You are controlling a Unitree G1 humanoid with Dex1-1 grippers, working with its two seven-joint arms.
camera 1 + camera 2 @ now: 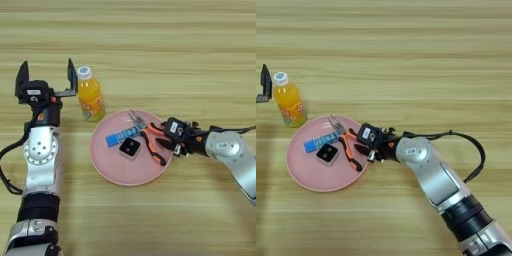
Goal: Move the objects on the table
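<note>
The bottle of orange drink (pixel 90 96) with a white cap stands upright on the table (pixel 150 45), just left of a pink plate (pixel 107 165). My left gripper (pixel 47 76) is open beside it, with its right finger close to the cap and not touching. The pliers (pixel 151 142) with orange-and-black handles lie on the plate's right side, nose pointing to the far edge. My right gripper (pixel 162 136) reaches in over the plate's right rim, its black fingers (pixel 361 148) apart at the pliers' handles.
A blue strip (pixel 122 136) and a small black square block (pixel 130 147) also lie on the pink plate. A black cable (pixel 471 145) loops from the right arm over the table.
</note>
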